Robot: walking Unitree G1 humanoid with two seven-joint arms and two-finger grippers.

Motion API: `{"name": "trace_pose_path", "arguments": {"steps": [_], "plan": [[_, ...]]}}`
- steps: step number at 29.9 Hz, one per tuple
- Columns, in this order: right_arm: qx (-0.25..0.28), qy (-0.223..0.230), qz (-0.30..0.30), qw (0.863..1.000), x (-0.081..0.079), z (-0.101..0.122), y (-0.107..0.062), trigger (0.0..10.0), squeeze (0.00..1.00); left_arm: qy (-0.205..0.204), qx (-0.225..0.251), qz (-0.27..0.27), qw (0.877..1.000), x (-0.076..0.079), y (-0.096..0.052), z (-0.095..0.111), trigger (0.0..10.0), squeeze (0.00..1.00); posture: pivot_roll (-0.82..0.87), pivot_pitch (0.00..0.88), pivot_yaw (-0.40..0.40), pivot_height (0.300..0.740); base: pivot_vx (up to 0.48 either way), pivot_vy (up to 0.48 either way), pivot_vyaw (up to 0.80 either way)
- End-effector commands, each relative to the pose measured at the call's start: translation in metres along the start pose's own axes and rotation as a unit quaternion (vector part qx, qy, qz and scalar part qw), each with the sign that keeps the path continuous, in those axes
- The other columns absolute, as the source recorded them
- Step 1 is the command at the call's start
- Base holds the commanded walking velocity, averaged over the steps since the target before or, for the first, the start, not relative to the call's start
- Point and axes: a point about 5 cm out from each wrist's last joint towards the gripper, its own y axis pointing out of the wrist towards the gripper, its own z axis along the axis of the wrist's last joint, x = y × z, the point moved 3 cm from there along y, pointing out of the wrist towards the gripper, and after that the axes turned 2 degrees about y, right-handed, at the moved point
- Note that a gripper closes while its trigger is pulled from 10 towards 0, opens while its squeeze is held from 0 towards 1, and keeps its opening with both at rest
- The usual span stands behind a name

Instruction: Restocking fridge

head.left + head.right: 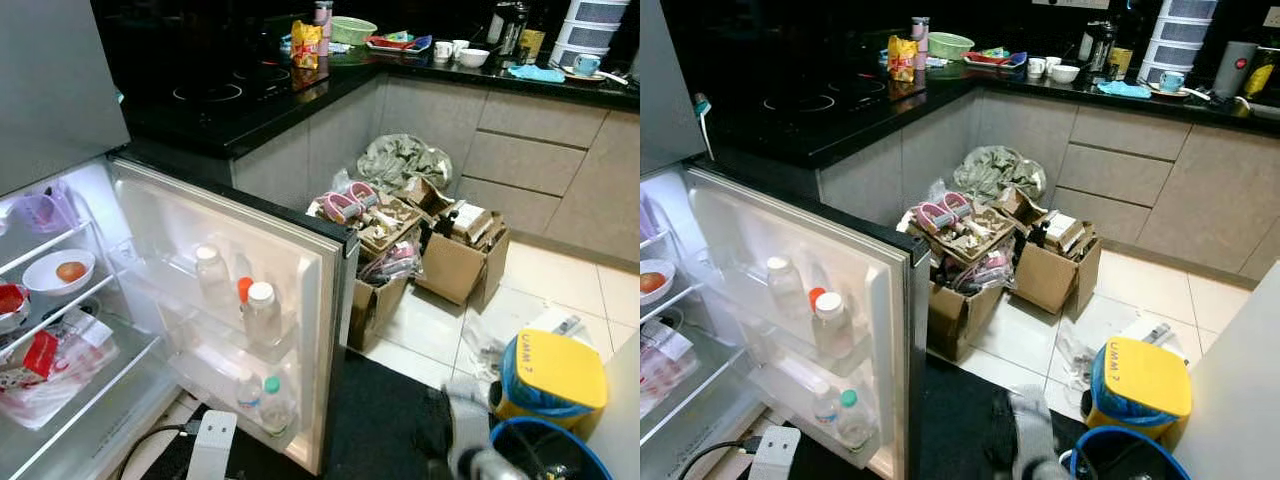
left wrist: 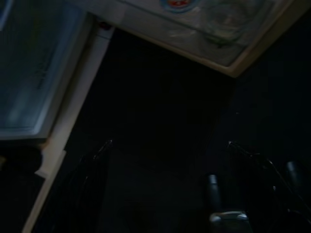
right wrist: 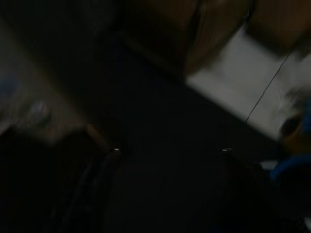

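The fridge stands open on the left, its door (image 1: 300, 270) swung toward me. In the door racks stand white-capped bottles (image 1: 262, 312), one with an orange cap (image 1: 243, 290) and a green-capped one (image 1: 272, 400) lower down. On the lit shelves sit a white bowl (image 1: 58, 272) holding something orange and a plastic bag of food (image 1: 45, 365). My left gripper (image 2: 167, 144) hangs open over the dark mat below the door's edge. My right gripper (image 3: 169, 150) is open too, with nothing between its fingers. The right arm (image 1: 470, 440) shows as a blur low on the right.
Full cardboard boxes (image 1: 455, 265) and a grey bag (image 1: 400, 160) crowd the floor by the corner cabinets. A yellow-lidded container (image 1: 552, 375) and a blue bucket (image 1: 545, 455) stand at the right. My left gripper hangs by the fridge, over the black mat (image 1: 380, 420).
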Motion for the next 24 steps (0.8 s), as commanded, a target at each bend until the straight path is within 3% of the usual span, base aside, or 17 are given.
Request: {"name": "trace_pose_path", "arguments": {"steps": [1,4,6,7,8,9,10,12,14,24], "plan": [[0.026,0.017,-0.006,1.0,0.001,0.02,0.003,0.0,0.0,0.006,-0.012,0.017,1.0,-0.009,-0.002,-0.01,10.0,0.0,-0.08,0.099,-0.019,0.74,0.0,0.0,0.0],[0.064,-0.003,0.008,0.998,-0.01,0.059,0.01,0.0,0.0,-0.002,0.011,0.022,1.0,-0.012,-0.002,-0.004,10.0,0.0,-0.06,0.118,-0.028,0.74,0.0,0.0,0.0],[0.077,-0.015,0.006,0.997,-0.013,0.073,0.011,0.2,0.0,-0.008,0.022,0.024,0.999,-0.013,-0.002,-0.001,10.0,0.0,-0.05,0.125,-0.029,0.74,0.0,0.0,0.0],[0.087,-0.023,0.002,0.996,-0.014,0.083,0.012,7.1,0.0,-0.012,0.034,0.025,0.999,-0.014,-0.002,0.003,10.0,0.0,-0.05,0.137,-0.031,0.74,0.0,0.0,0.0],[0.087,-0.023,0.002,0.996,-0.014,0.083,0.012,7.1,0.0,-0.012,0.034,0.025,0.999,-0.014,-0.002,0.003,10.0,0.0,-0.05,0.137,-0.031,0.74,0.0,0.0,0.0],[0.102,-0.032,-0.01,0.994,-0.014,0.097,0.012,10.0,0.0,-0.014,0.046,0.027,0.998,-0.016,-0.003,0.006,10.0,0.0,-0.04,0.148,-0.031,0.74,0.0,0.0,0.0],[0.124,-0.038,-0.036,0.991,-0.011,0.117,0.011,10.0,0.0,-0.006,0.065,0.03,0.997,-0.019,-0.004,0.011,10.0,0.0,-0.03,0.162,-0.033,0.74,0.0,0.0,0.0],[0.128,-0.039,-0.041,0.99,-0.01,0.121,0.01,10.0,0.0,-0.004,0.069,0.03,0.997,-0.02,-0.005,0.012,10.0,0.0,-0.03,0.162,-0.033,0.74,0.0,0.0,0.0],[0.148,-0.044,-0.066,0.986,-0.007,0.137,0.008,10.0,0.0,0.0,0.073,0.034,0.997,-0.025,-0.007,0.009,10.0,0.0,0.0,0.218,-0.029,0.74,0.0,0.0,0.0],[0.169,-0.035,-0.114,0.978,-0.005,0.157,0.006,10.0,0.0,0.005,0.099,0.032,0.995,-0.032,-0.015,0.008,10.0,0.0,0.04,0.258,-0.006,0.74,0.0,0.0,0.0]]}}
